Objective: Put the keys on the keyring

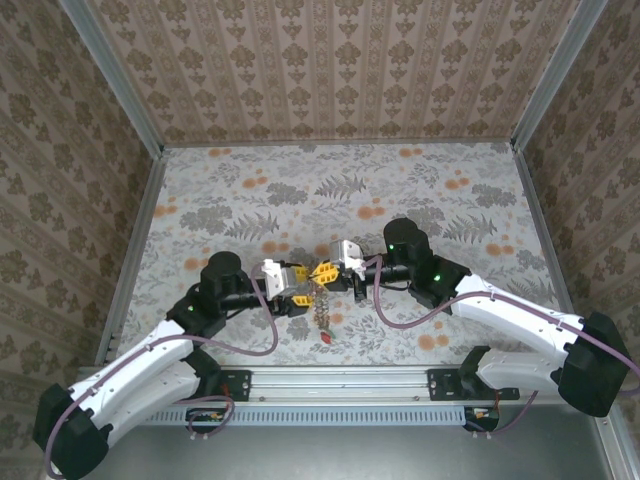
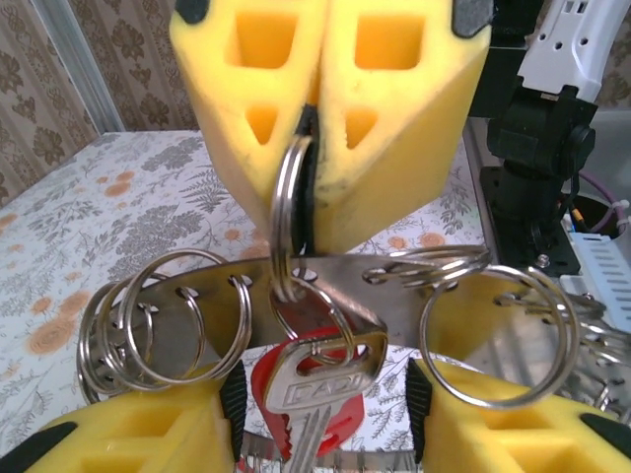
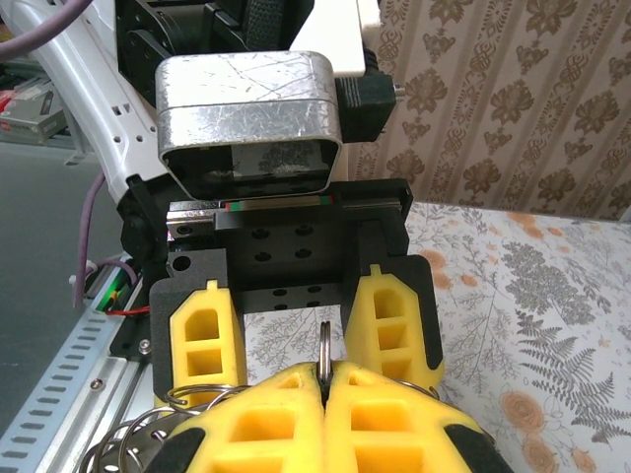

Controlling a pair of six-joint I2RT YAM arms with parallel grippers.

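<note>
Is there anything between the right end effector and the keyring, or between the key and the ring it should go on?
Nothing visible stands in the way. The right end effector is shut directly on one split ring, and a silver key hangs just below that ring, apparently already on it.

The table wears a cloth printed with grey fern leaves and orange blossoms; it spans the middle of the top view, fenced at left and right by slanting metal rails; a ribbed aluminium rail runs along its lower edge; just below frame centre a red-headed key sits at the end of the dangling keyring; whether it rests on the cloth or hangs just above cannot be told.
</note>
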